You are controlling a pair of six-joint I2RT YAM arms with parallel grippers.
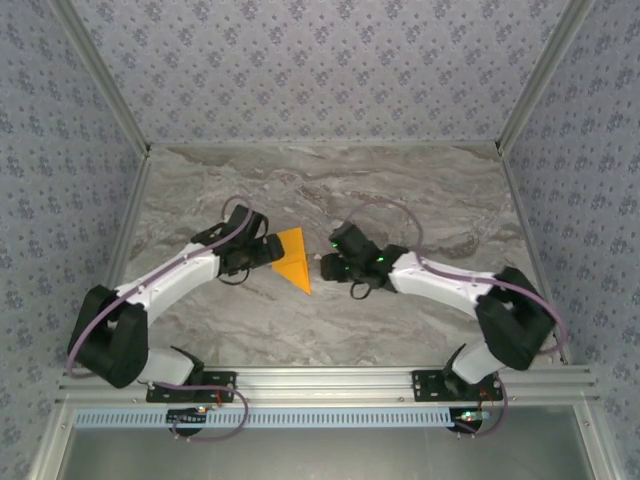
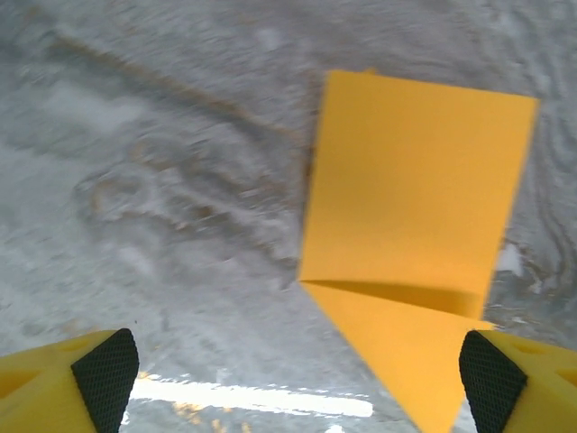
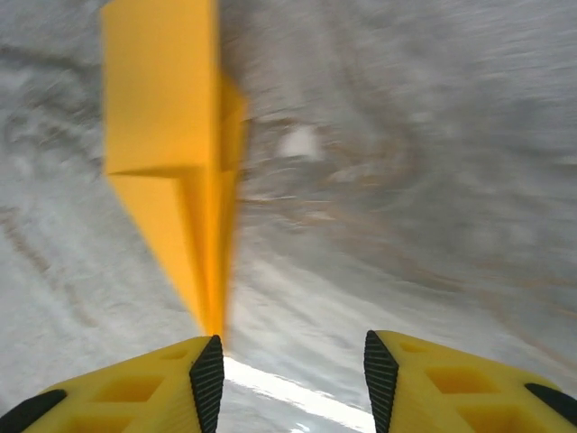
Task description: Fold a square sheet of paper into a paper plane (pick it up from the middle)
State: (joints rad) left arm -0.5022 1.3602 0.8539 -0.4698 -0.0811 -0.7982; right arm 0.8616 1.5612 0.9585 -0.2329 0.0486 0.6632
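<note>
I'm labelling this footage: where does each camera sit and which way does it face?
Top external: above and behind the arms, looking down at the table; both arms show.
Left wrist: on the left pincer, facing the orange paper; its fingertips show.
Right wrist: on the right pincer, facing the paper; fingertips show.
Shared: the paper.

No readable text, labels, brands, numbers or signs on anything

A grey marbled table [image 1: 330, 320] with pale veins is closed in by 3 walls [image 1: 320, 60] papered lilac-grey with a small dark floral print. Aluminium rails [image 1: 330, 378] edge its near side, and slanted posts [image 1: 101, 72] mark the 2 back corners. The light is soft and even.
</note>
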